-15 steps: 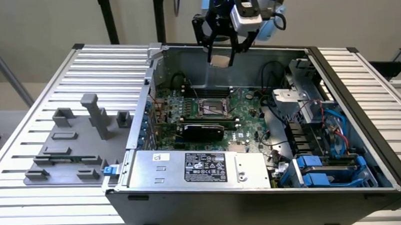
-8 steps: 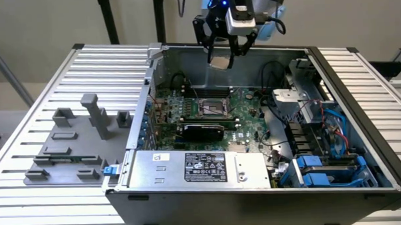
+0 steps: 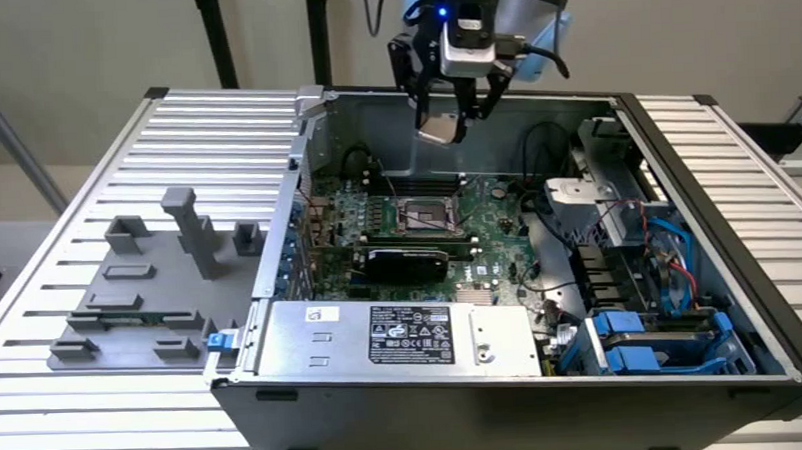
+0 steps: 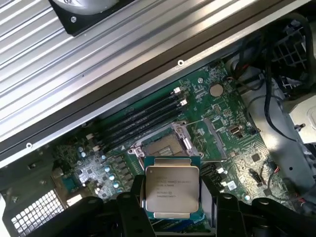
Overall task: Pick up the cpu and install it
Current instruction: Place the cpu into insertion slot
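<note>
A ribbed metal table (image 3: 56, 297) is carrying an open case (image 3: 514, 406), which is lying on its side with its inside facing up. A green board (image 3: 488, 237) is covering the floor of the case. A grey supply box (image 3: 405, 335) is sitting along the case's near edge in the exterior view. On the table, to the exterior view's left of the case, a grey fixture (image 3: 143, 294) is standing with several upright blocks. A long black card (image 3: 402, 260) is lying across the board between the supply box and the socket (image 3: 425, 216). The socket is sitting near the middle of the board, its metal frame ringing a dark square. The gripper (image 3: 453, 121) is hanging over the far part of the case, above the board and apart from it. Its dark fingers (image 4: 133, 212) are pressing on two opposite edges of the cpu (image 4: 172, 190), gripping it flat with its silvery top facing the wrist camera. The cpu is hanging in the air above the board, and in the wrist view it is overlapping one edge of the socket.
</note>
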You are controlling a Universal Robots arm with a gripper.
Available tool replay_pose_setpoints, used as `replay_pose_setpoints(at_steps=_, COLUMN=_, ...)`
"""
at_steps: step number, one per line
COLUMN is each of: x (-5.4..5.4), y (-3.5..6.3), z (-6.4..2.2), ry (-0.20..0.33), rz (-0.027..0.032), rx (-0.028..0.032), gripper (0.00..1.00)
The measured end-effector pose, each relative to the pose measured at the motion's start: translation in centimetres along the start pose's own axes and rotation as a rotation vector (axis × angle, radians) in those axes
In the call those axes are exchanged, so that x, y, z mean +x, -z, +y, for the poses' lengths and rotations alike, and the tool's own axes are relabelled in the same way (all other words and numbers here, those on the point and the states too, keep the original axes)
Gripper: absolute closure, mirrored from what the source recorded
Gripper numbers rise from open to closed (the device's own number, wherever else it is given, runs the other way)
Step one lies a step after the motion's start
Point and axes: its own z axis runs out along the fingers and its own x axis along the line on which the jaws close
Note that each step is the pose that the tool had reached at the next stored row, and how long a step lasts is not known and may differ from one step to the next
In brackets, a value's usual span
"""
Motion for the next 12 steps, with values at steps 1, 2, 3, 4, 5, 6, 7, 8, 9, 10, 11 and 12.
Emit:
replay_pose_setpoints(at_steps=1, x=0.0, y=-0.10, z=0.00, ry=-0.019, rz=-0.0002, rx=-0.0005, gripper=0.45)
replay_pose_setpoints(at_steps=2, x=0.0, y=-0.18, z=0.00, ry=-0.037, rz=-0.0004, rx=-0.0006, gripper=0.45)
replay_pose_setpoints(at_steps=3, x=0.0, y=-0.28, z=0.00, ry=-0.056, rz=-0.0006, rx=-0.0010, gripper=0.45)
replay_pose_setpoints(at_steps=4, x=0.0, y=-0.37, z=0.00, ry=-0.074, rz=-0.0008, rx=-0.0014, gripper=0.45)
replay_pose_setpoints(at_steps=5, x=0.0, y=-0.46, z=0.00, ry=-0.092, rz=-0.0010, rx=-0.0018, gripper=0.45)
replay_pose_setpoints(at_steps=6, x=0.0, y=-0.56, z=-0.01, ry=-0.110, rz=-0.0012, rx=-0.0021, gripper=0.45)
replay_pose_setpoints(at_steps=7, x=0.0, y=-0.65, z=-0.01, ry=-0.128, rz=-0.0014, rx=-0.0024, gripper=0.45)
replay_pose_setpoints(at_steps=8, x=0.0, y=-0.74, z=-0.01, ry=-0.146, rz=-0.0016, rx=-0.0027, gripper=0.45)
replay_pose_setpoints(at_steps=9, x=0.0, y=-0.84, z=-0.01, ry=-0.164, rz=-0.0018, rx=-0.0030, gripper=0.45)
replay_pose_setpoints(at_steps=10, x=0.0, y=-0.93, z=-0.01, ry=-0.182, rz=-0.0020, rx=-0.0033, gripper=0.45)
replay_pose_setpoints(at_steps=11, x=0.0, y=-1.03, z=-0.01, ry=-0.200, rz=-0.0022, rx=-0.0038, gripper=0.45)
replay_pose_setpoints(at_steps=12, x=0.0, y=-1.13, z=-0.01, ry=-0.218, rz=-0.0024, rx=-0.0041, gripper=0.45)
